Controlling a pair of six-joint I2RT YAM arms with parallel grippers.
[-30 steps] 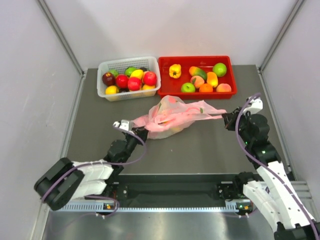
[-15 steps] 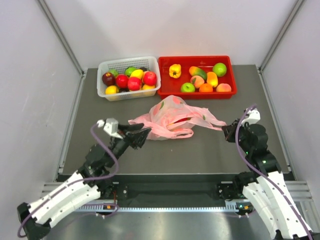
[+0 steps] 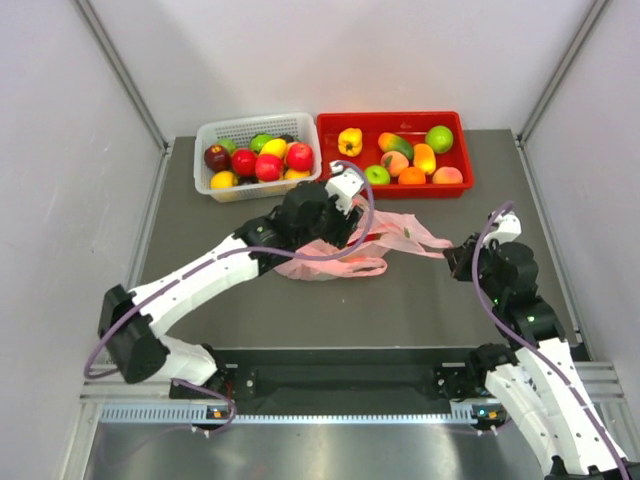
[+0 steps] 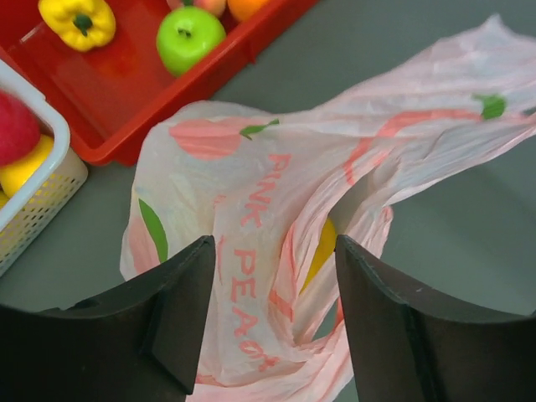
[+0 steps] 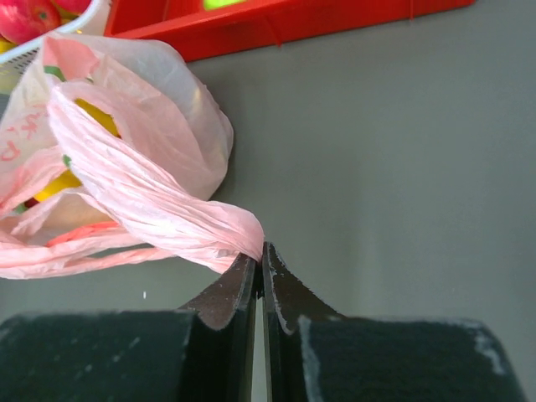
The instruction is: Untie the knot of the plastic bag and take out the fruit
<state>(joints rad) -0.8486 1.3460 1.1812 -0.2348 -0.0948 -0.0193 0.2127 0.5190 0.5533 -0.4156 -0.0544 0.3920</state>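
Observation:
The pink plastic bag [image 3: 345,255] lies crumpled on the dark table in front of the red tray. My left gripper [image 3: 322,232] hovers over its middle. In the left wrist view this gripper [image 4: 275,251] is open, its fingers on either side of the printed plastic bag [image 4: 251,193], gripping nothing. A yellow fruit [image 4: 325,243] shows through a fold. My right gripper [image 3: 453,256] is shut on a twisted handle of the bag [image 5: 167,209], pinched at the fingertips [image 5: 261,249]. Yellow fruit [image 5: 99,117] shows inside. I cannot make out the knot.
A white basket [image 3: 212,135] of mixed fruit stands at the back left. Beside it is a red tray [image 3: 395,117] with a yellow pepper, apples and peaches, close behind the bag. Grey walls enclose the table on three sides.
My left arm has swung from the near left of the table to above the bag, and its jaws have opened. The right gripper has kept its hold on the handle.

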